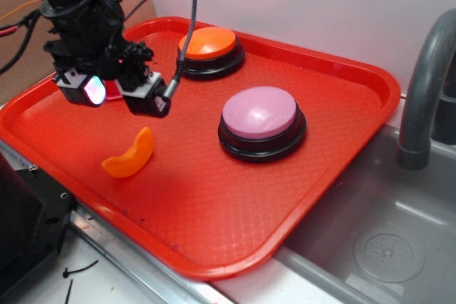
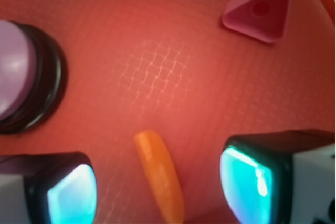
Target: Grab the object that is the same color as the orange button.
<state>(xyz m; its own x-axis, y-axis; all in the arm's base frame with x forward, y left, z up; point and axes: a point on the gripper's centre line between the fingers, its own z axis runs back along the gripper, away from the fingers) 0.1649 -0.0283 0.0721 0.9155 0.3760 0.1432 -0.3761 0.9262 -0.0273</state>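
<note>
Across most of the exterior view we see a red tray (image 1: 214, 218) with a textured floor, set beside a grey sink (image 1: 385, 240) with a grey faucet (image 1: 427, 83) at the right edge. On the tray's far side stands the orange button (image 1: 208, 43) on its black base, and nearer the middle the button with the pink-lilac cap (image 1: 258, 112), the two standing apart. Over the tray's left part we find the black arm with its gripper (image 1: 122, 95) held above the floor, its two fingers spread wide with nothing between them. The orange crescent (image 1: 130, 155) lies flat on the tray just in front of and below the gripper, clear of both buttons. In the wrist view we see the crescent (image 2: 160, 174) lying on the tray between the two fingertips (image 2: 252, 179), about midway and touching neither. The pink triangular piece (image 2: 261, 8) lies well apart from it, near the tray's rim.
</note>
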